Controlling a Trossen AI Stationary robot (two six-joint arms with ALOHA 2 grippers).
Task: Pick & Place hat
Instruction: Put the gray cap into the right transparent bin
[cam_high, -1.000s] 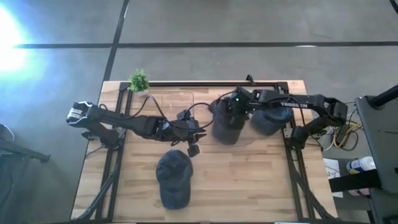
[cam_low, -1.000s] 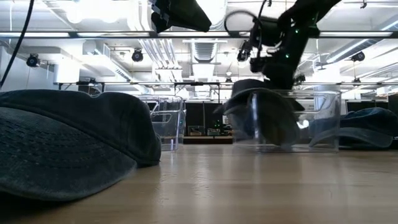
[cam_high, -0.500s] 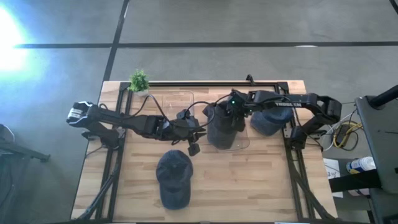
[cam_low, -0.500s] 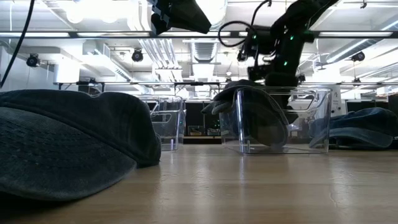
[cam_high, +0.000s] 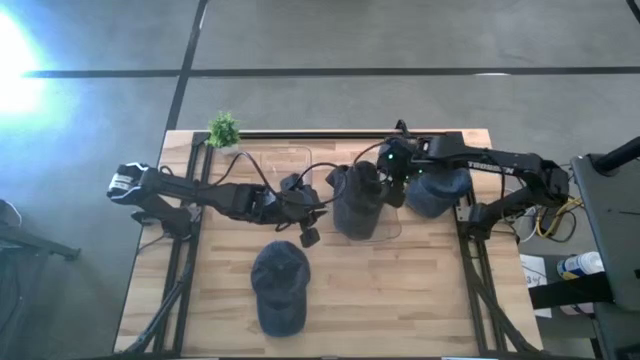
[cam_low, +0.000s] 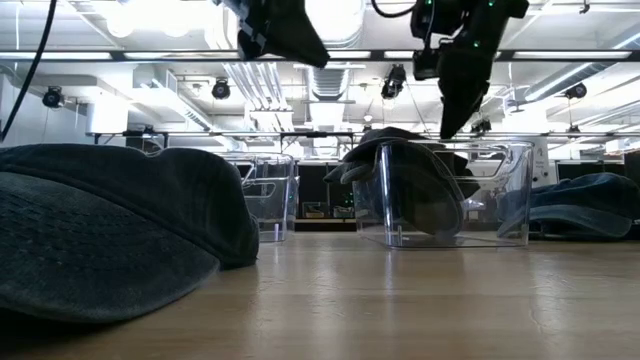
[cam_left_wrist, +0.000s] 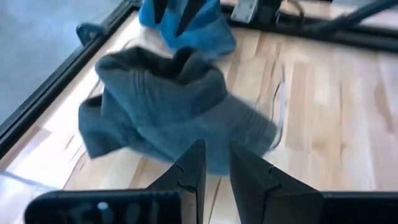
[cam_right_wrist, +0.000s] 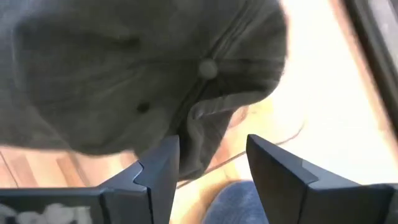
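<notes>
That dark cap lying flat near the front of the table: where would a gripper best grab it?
Probably from straight above, pinching the soft crown of the cap. It lies flat with open wood all round, and its fabric can bunch between two fingers; the flat brim offers little to pinch.

Overhead looking down, table-level across, wrists close — all sharing the hat (cam_high: 358, 200)

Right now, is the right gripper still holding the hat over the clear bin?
No. The right gripper hangs open and empty above the hat, which lies draped in the clear bin.
</notes>
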